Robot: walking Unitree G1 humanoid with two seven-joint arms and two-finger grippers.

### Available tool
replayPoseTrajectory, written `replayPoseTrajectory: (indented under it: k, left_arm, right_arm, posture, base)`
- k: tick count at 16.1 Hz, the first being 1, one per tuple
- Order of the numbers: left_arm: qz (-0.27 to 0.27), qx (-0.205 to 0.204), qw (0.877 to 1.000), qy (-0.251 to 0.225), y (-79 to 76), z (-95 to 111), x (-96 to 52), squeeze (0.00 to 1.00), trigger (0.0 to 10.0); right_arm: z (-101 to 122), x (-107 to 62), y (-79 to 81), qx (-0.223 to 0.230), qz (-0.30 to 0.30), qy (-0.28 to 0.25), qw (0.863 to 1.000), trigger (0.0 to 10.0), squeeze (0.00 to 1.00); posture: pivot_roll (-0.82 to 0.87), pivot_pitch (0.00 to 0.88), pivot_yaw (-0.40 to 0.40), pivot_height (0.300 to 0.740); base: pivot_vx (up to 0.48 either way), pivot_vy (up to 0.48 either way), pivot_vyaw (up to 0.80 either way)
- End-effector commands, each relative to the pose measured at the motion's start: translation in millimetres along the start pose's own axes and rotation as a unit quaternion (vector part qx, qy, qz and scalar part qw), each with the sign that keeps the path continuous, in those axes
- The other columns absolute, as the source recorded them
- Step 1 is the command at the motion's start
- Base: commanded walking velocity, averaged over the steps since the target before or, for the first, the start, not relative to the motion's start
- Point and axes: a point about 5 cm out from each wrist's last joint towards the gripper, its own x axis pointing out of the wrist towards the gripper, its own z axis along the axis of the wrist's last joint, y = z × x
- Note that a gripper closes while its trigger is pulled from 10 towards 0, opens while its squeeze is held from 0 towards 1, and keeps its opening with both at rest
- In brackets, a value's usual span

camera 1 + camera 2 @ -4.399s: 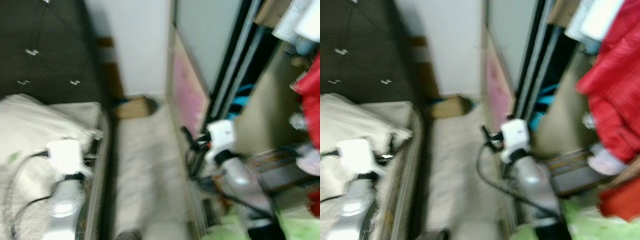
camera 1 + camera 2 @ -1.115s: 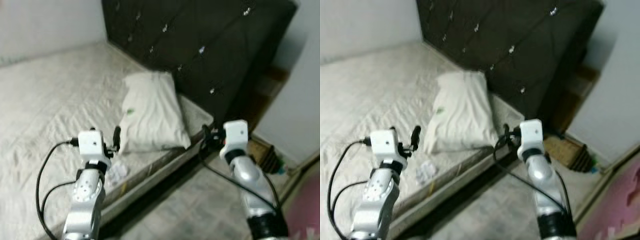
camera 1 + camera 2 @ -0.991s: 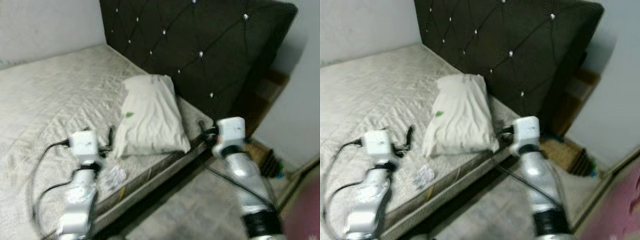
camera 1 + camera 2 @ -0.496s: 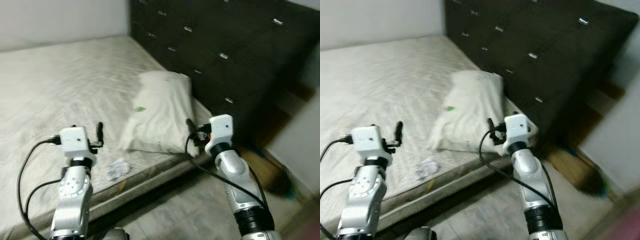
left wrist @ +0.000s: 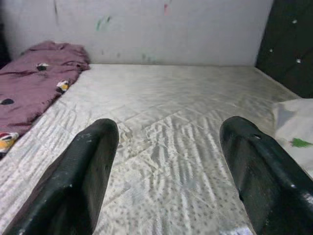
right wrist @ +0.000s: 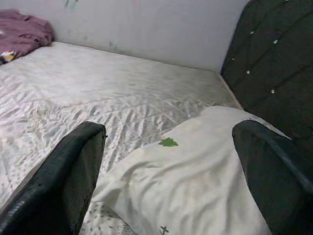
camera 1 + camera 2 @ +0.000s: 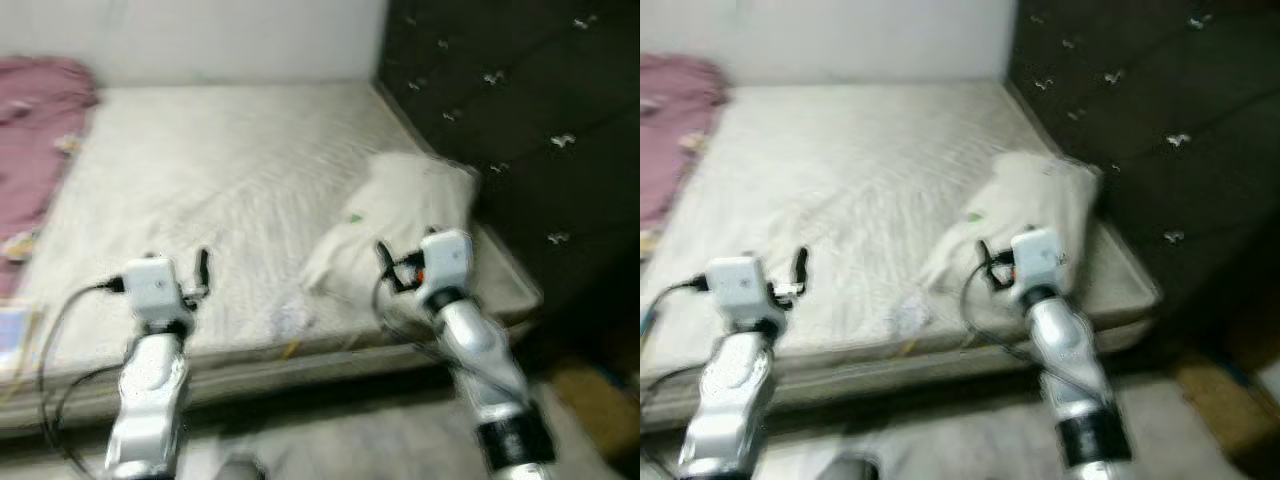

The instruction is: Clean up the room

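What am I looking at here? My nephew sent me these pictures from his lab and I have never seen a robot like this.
It is a walking humanoid robot with two silver arms. Two pictures come from a camera pair on its head, looking down at a bed. The other two come from cameras on its wrists, looking out between each gripper's two black fingers. The left gripper and right gripper are raised over the near edge of the mattress, both open and holding nothing. On the mattress lie a white pillow by the dark headboard, a pink blanket at the far end, and a small crumpled scrap near the edge.
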Motion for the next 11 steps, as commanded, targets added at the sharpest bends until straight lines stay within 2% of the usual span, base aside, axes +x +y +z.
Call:
replayPoseTrajectory:
  k: [1, 6, 11]
  left_arm:
    - [0.002, 0.014, 1.000, -0.003, 2.8, 1.2, 0.5, 0.00, 10.0]
    - [-0.035, -0.001, 0.999, -0.014, -0.7, 5.7, -1.7, 0.00, 10.0]
    - [-0.040, -0.004, 0.999, -0.014, -0.3, 4.8, -3.1, 0.00, 10.0]
  right_arm:
    - [2.5, 1.9, 1.5, 0.007, 0.001, -0.003, 1.000, 10.0, 0.00]
    - [3.4, 2.2, -0.4, 0.017, -0.008, -0.006, 1.000, 10.0, 0.00]
    - [3.9, 2.2, -1.3, 0.019, -0.012, -0.006, 1.000, 10.0, 0.00]
  posture:
    - [0.01, 0.000, -0.081, 0.740]
    - [0.01, 0.000, -0.078, 0.740]
    - [0.01, 0.000, -0.078, 0.740]
  base:
    - [0.000, 0.000, 0.80]
    - [0.000, 0.000, 0.00]
    - [0.306, 0.000, 0.00]
